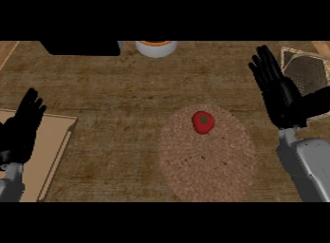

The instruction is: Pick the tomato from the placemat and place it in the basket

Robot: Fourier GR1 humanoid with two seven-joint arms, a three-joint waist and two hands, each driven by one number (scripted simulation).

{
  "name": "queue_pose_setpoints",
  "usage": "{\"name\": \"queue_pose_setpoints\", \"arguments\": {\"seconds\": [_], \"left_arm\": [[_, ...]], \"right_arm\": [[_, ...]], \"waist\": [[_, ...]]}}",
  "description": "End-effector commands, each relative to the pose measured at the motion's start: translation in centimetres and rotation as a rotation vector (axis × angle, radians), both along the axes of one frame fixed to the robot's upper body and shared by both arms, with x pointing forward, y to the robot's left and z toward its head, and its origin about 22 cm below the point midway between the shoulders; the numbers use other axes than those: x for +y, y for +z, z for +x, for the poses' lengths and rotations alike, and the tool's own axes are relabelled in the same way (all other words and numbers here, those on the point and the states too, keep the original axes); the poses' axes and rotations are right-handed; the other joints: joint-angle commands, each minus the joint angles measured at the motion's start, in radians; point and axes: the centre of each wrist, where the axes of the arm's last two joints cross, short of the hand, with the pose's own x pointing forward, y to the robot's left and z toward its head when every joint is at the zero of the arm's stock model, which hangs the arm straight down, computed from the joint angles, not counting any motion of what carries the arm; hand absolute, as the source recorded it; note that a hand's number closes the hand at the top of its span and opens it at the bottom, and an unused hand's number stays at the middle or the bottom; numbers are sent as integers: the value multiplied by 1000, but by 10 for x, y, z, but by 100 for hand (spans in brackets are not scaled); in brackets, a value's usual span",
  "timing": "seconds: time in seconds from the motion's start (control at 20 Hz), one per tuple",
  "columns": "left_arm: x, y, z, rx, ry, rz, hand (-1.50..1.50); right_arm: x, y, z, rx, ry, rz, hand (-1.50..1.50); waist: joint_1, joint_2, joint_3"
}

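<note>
Red tomato resting on the far part of the oval woven placemat, with bare counter around it. Basket at the right edge, partly behind the right hand, fingers straight and spread. Left hand, fingers likewise straight, over a tan board at the left edge. No legible writing.

No readable text, labels, brands, numbers or signs on anything in view.
</note>
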Motion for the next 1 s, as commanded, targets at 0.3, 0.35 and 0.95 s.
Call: {"name": "queue_pose_setpoints", "arguments": {"seconds": [0.3, 0.35, 0.95], "left_arm": [[-42, -65, -34, 302, -233, -40, 0], [-41, -71, -39, 322, -241, -40, 0], [-15, -86, -70, 375, -168, -38, 0]], "right_arm": [[121, 73, 0, -304, 942, -17, 150], [132, 62, -6, -278, 1034, 23, 150], [108, 96, -6, -483, 752, -740, -150]], "waist": [[122, 46, 29], [102, 43, 29], [-4, 5, 25]]}}
